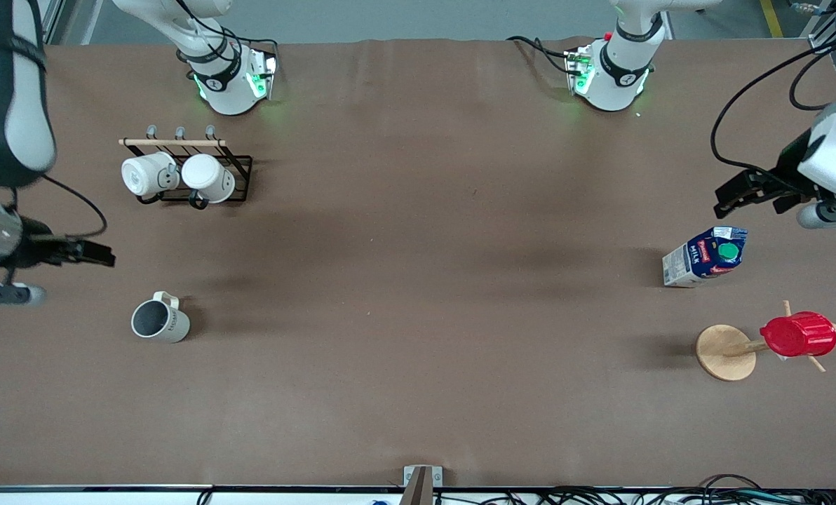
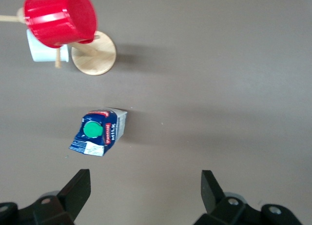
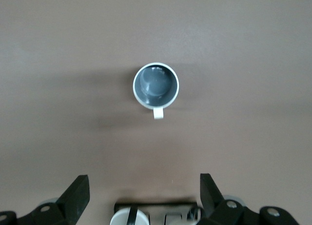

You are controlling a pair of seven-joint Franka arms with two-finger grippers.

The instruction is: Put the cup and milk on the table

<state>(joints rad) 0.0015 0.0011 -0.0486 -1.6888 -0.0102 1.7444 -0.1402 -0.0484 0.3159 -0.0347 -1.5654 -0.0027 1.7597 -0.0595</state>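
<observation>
The cream-white cup (image 1: 160, 322) stands upright on the brown table (image 1: 418, 280) toward the right arm's end, its dark grey inside showing in the right wrist view (image 3: 156, 86). The blue-and-white milk (image 1: 704, 257) with its green cap stands on the table toward the left arm's end and also shows in the left wrist view (image 2: 100, 132). My right gripper (image 1: 88, 252) is open and empty in the air over the table, between the cup and the mug rack. My left gripper (image 1: 733, 195) is open and empty in the air over the table beside the milk.
A black wire rack (image 1: 186, 172) holding two brighter white mugs stands farther from the front camera than the cup. A red ribbed cup (image 1: 799, 334) hangs on a wooden peg stand (image 1: 723, 353), nearer the front camera than the milk.
</observation>
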